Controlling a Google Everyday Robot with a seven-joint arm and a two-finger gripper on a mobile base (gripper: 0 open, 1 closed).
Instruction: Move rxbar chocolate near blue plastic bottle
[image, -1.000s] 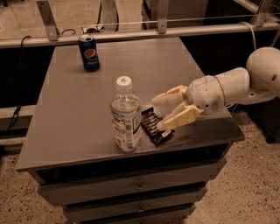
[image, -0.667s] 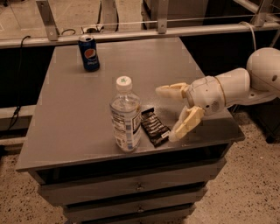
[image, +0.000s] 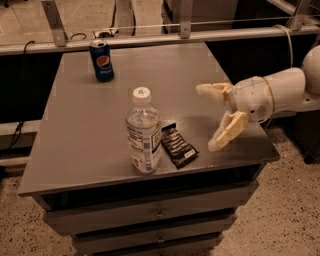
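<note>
The rxbar chocolate (image: 177, 146), a small flat bar in a black wrapper with white lettering, lies on the grey table top right beside the blue plastic bottle (image: 143, 134). The bottle is clear, has a white cap and stands upright near the table's front edge. My gripper (image: 210, 118) is open and empty to the right of the bar, above the table's right side, its two cream fingers spread wide and clear of the bar.
A blue Pepsi can (image: 102, 60) stands at the table's (image: 85, 120) back left. Metal rails run behind the table. Drawers sit below the front edge. The table's right edge lies just under my arm.
My gripper has opened wide and drawn back to the right. The bar still lies on the table beside the bottle.
</note>
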